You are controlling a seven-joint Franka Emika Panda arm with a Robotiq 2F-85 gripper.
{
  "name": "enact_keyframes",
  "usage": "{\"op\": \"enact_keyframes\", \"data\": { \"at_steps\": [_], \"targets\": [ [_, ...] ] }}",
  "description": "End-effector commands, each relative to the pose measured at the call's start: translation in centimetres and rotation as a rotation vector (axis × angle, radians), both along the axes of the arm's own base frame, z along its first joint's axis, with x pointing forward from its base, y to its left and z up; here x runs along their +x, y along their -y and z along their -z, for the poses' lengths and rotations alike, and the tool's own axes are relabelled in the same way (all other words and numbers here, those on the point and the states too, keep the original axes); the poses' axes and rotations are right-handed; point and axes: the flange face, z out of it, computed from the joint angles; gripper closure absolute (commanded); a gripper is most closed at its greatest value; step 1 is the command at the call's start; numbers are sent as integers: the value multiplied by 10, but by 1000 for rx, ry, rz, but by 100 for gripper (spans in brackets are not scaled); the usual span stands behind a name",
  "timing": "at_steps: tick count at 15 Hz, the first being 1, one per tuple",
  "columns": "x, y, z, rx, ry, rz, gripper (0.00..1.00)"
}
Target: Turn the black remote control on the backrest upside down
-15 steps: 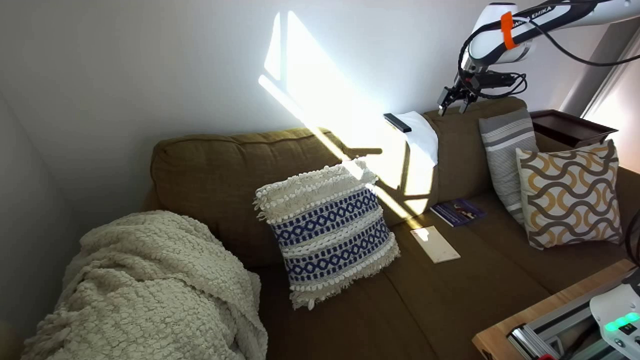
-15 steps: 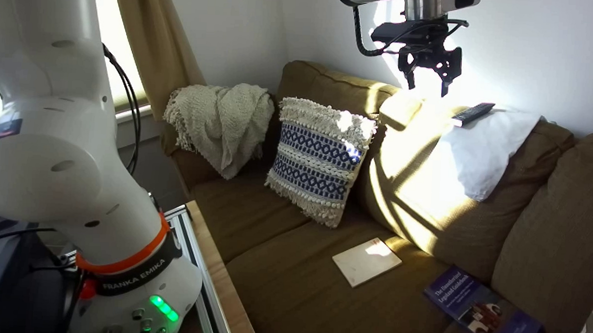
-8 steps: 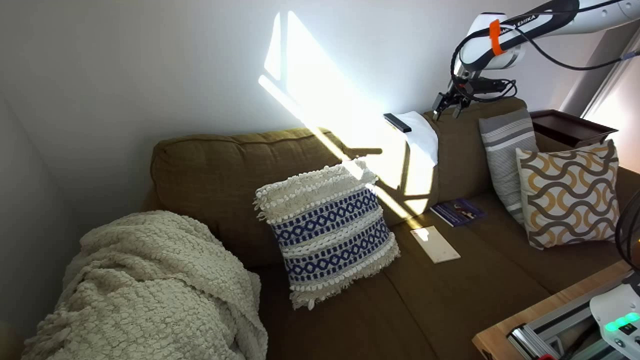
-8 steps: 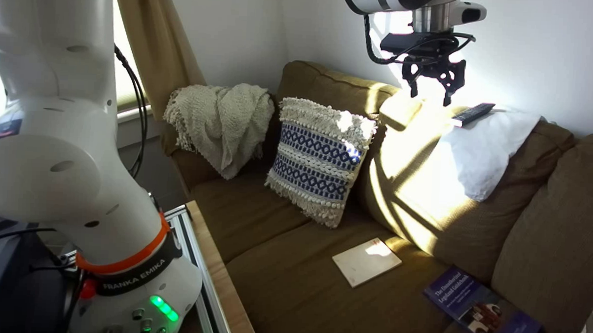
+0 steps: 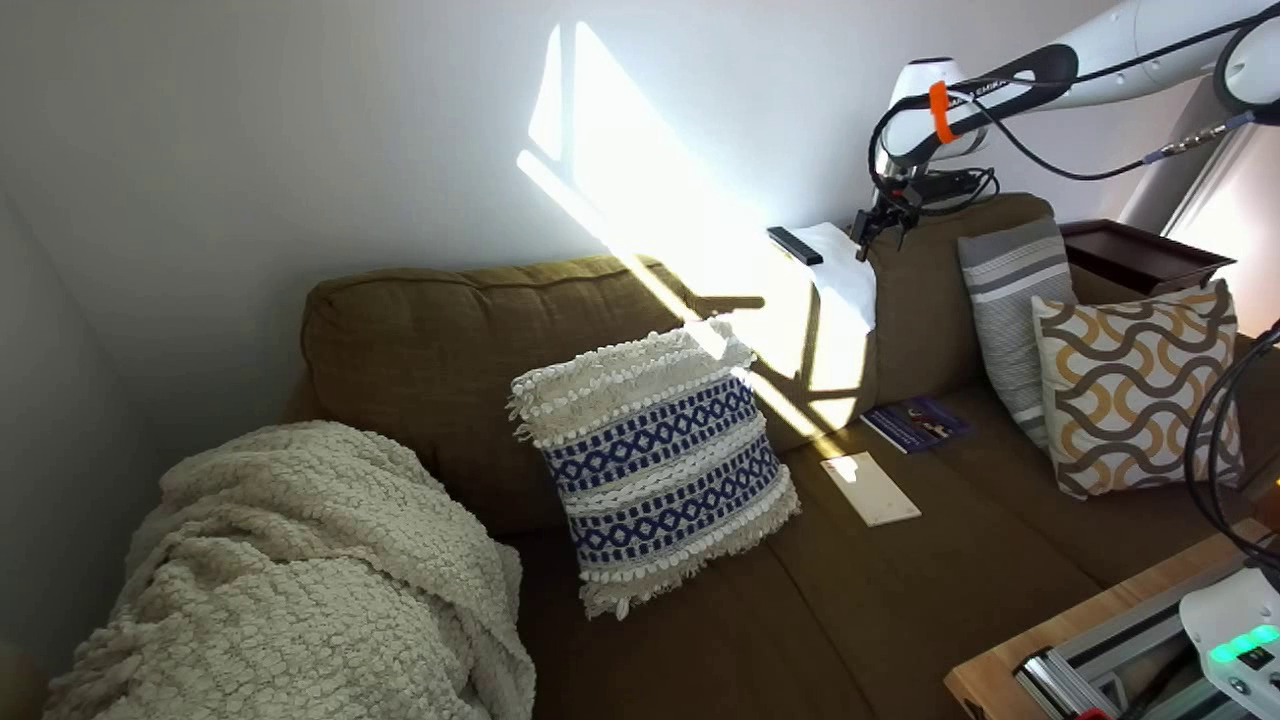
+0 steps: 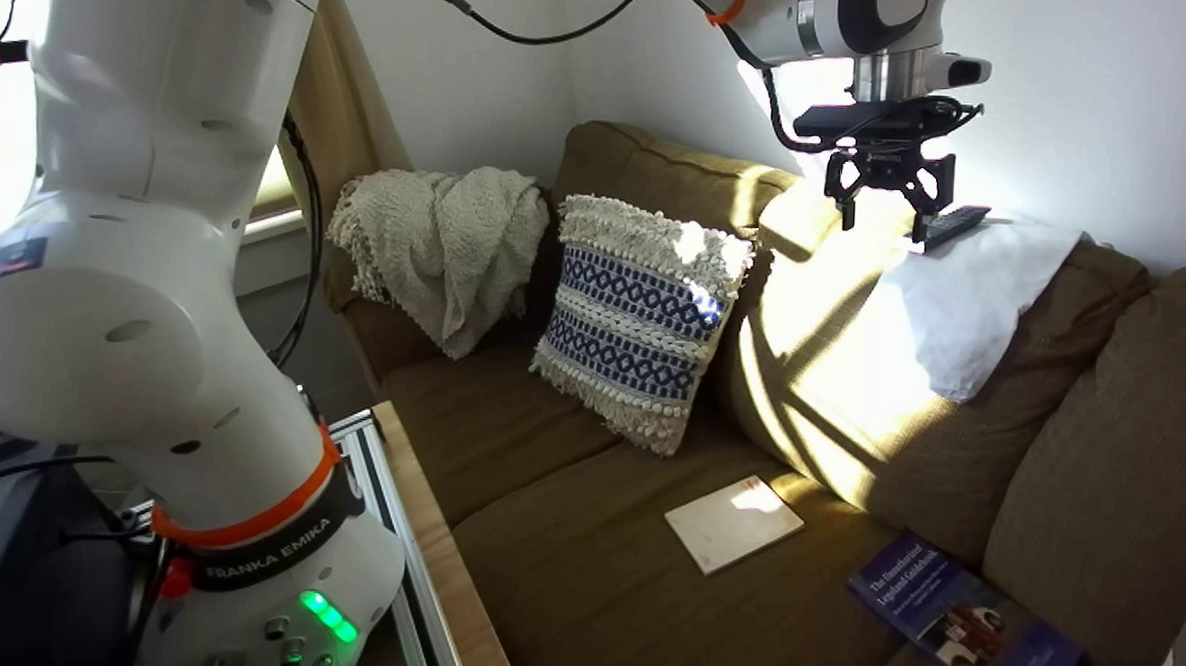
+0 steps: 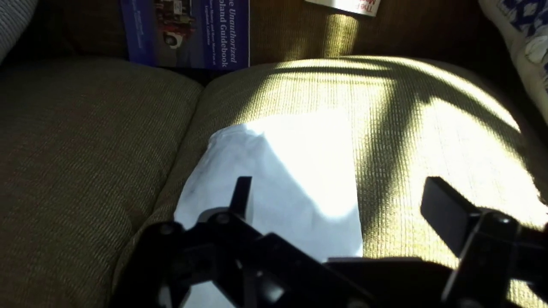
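Claw (image 6: 884, 229) (jaws wide, empty) hangs near remote (image 6: 960, 225). Underlying cloth (image 6: 990, 300) may slip if nudged, dropping remote off backrest (image 6: 1079, 324).

The spread hand (image 6: 884, 229) partly hides the black remote control (image 6: 962, 223) on white cloth (image 6: 977, 302).

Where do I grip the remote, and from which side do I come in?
I'd bring the open gripper down from above and close its jaws on the long edges of the remote, about mid-length. It's a slim oblong lying roughly crosswise on top of the backrest, so its narrow width should suit the jaws; the wall behind likely rules out coming from there.
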Motion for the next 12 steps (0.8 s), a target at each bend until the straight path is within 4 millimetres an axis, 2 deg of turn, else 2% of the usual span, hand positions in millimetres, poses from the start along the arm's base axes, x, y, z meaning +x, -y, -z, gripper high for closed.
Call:
{"op": "enact_keyframes", "data": {
  "at_steps": [1,12],
  "targets": [
    [26,2,18,-102,-34,-35,0],
    [68,-21,53,-109,132,-39,0]
  ]
}}
